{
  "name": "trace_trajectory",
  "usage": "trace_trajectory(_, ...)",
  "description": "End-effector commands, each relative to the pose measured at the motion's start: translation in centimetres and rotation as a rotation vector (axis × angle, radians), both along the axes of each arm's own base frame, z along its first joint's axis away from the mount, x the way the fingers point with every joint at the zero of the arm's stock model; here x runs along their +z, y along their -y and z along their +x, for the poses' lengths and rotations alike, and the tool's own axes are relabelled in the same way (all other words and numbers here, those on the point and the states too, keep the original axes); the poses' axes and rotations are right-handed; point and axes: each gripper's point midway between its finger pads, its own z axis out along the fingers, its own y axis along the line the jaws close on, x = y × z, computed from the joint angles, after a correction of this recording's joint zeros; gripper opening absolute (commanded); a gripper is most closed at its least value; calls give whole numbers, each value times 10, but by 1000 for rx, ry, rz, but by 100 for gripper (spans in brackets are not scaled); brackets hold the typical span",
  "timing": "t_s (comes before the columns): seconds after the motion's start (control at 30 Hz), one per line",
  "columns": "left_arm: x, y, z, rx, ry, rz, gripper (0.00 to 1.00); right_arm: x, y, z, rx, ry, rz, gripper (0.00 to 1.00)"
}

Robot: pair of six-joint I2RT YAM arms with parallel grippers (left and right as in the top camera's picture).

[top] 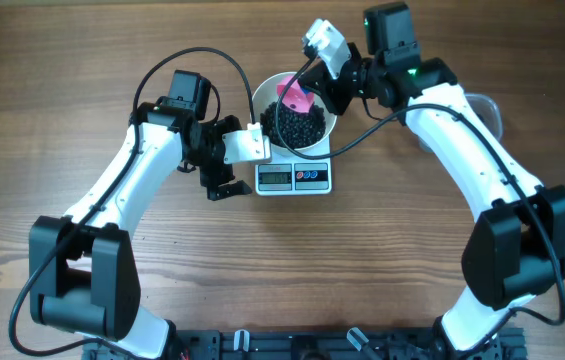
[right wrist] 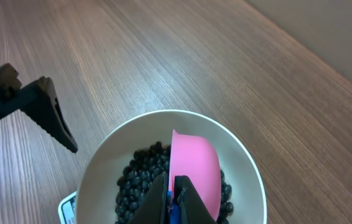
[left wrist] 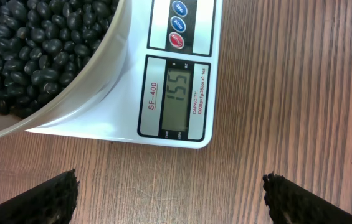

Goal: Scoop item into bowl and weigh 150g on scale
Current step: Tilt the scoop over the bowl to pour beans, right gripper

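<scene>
Many black beans lie heaped in the white bowl, which sits on the scale, its display reading 155. The right gripper is clamped on a pink scoop above the beans inside the bowl; the left gripper gapes wide, empty, beside the scale.
</scene>
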Motion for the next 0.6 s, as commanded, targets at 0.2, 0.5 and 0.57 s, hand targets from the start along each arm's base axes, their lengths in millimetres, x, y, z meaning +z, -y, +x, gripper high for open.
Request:
trace_trajectory(0.2, 2, 3, -3, 2, -9, -23, 100, -32, 5, 18, -22, 17, -75, 4)
trace_trajectory(0.5, 2, 3, -3, 2, -9, -23, 100, -29, 6, 24, -38, 48, -82, 4)
trace_trajectory(0.57, 2, 3, -3, 2, -9, -23, 100, -33, 8, 21, -42, 27, -95, 5)
